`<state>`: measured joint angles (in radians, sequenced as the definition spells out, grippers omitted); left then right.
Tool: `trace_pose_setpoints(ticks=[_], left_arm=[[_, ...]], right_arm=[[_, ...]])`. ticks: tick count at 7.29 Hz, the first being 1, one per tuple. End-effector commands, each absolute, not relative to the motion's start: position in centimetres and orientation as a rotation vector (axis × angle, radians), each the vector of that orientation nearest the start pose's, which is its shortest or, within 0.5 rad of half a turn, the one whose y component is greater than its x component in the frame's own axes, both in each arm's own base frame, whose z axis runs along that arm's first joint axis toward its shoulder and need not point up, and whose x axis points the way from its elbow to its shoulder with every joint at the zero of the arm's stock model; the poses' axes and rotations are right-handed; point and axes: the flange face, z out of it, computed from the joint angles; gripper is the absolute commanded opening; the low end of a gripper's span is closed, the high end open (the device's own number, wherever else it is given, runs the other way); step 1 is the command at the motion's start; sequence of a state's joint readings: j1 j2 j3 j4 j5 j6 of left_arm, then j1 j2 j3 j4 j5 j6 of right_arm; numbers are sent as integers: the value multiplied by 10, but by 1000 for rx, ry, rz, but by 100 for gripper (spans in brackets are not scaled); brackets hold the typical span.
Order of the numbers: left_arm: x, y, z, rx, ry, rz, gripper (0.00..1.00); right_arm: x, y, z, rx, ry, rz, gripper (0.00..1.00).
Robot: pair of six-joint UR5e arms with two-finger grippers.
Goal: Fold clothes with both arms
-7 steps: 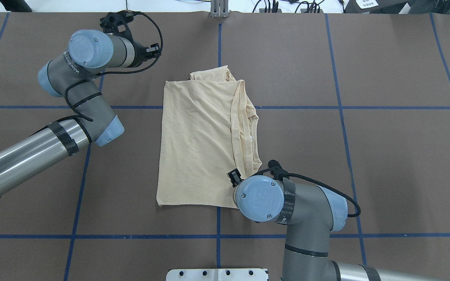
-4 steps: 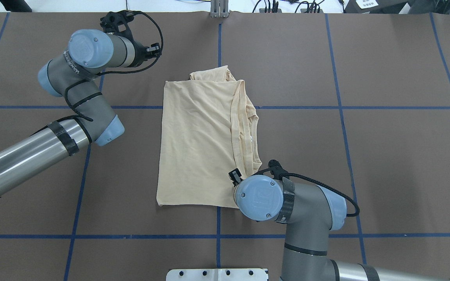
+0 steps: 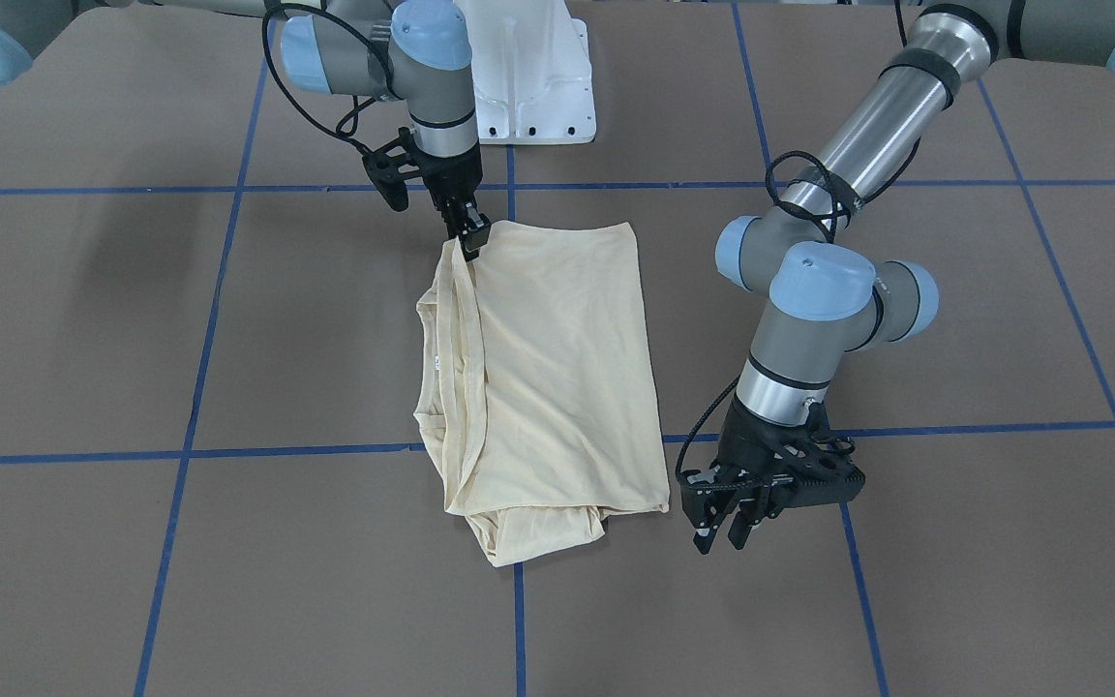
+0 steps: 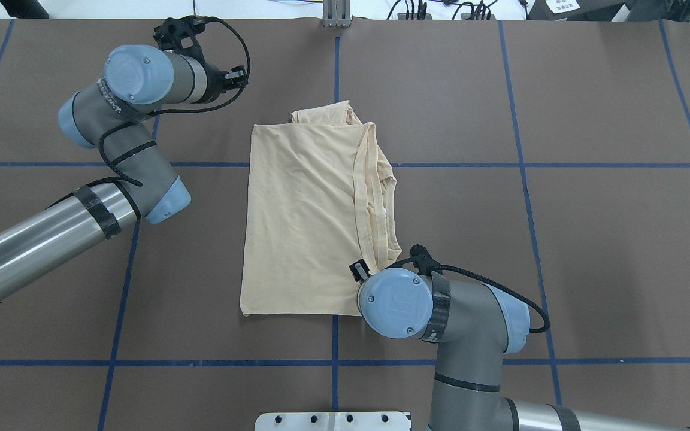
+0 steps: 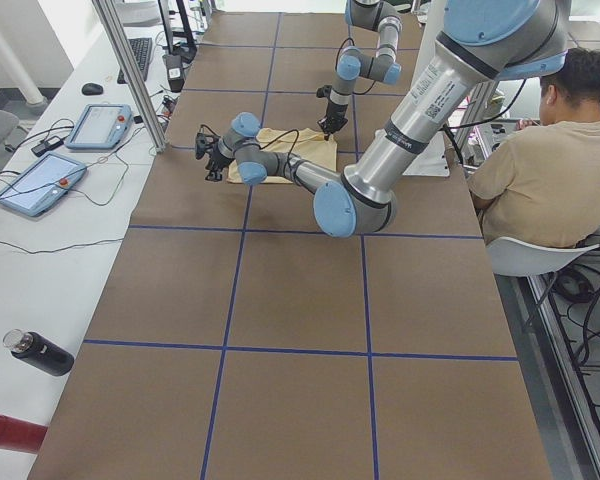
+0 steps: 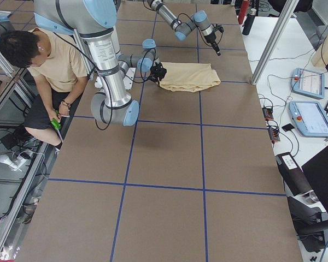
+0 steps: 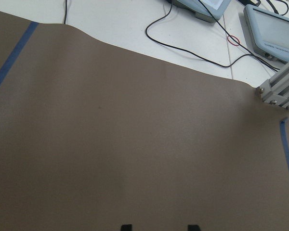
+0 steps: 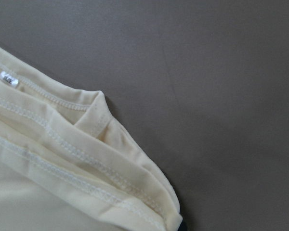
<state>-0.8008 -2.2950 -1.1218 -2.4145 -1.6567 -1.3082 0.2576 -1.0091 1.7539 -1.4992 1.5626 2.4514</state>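
Observation:
The pale cream-yellow shirt [image 3: 557, 378] [image 4: 303, 221] lies folded into a tall rectangle at the table's middle, with layered hems and a small white neck label [image 8: 8, 78] along its right-arm side. The print is hidden. My right gripper [image 3: 469, 240] points down at the shirt's corner nearest the robot and is closing on the edge there. In the right wrist view a dark fingertip [image 8: 181, 226] touches the stacked hems [image 8: 62, 178]. My left gripper [image 3: 720, 534] hangs open over bare table just off the shirt's far corner. Its fingertips [image 7: 126, 227] stand apart with nothing between them.
The white pedestal base [image 3: 528, 87] stands at the robot's edge. An aluminium post [image 7: 279, 89] and control tablets [image 7: 272, 29] line the far edge. A person [image 5: 540, 170] sits beside the robot's base. Bottles [image 5: 40, 352] lie on the side bench.
The right arm's wrist has shifted slightly toward the shirt's near corner. The left arm and the shirt have stayed put.

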Motion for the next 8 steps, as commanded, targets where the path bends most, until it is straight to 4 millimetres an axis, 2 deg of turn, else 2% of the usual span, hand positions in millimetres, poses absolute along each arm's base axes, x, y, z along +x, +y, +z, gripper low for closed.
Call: trace_pose_setpoints(ticks=[1, 3, 4, 5, 6, 7, 8], left_arm=[[460, -653, 320, 511, 1025, -427, 49], [451, -644, 321, 517, 1037, -424, 49], [434, -613, 317, 516, 1091, -420, 49], [438, -556, 322, 373, 1190, -458, 49], [427, -525, 310, 281, 1262, -535, 49], [421, -470, 320, 203, 1293, -542, 49], [422, -415, 318, 100, 1324, -552, 49]], right_arm=[[-587, -314, 242, -262, -843, 1094, 0], [-585, -314, 240, -273, -844, 1090, 0], [-579, -312, 239, -275, -852, 1088, 0], [-567, -308, 232, -282, -873, 1084, 0], [-554, -301, 238, -286, -878, 1078, 0], [-552, -293, 239, -291, -881, 1064, 0], [-556, -285, 240, -293, -876, 1043, 0]])
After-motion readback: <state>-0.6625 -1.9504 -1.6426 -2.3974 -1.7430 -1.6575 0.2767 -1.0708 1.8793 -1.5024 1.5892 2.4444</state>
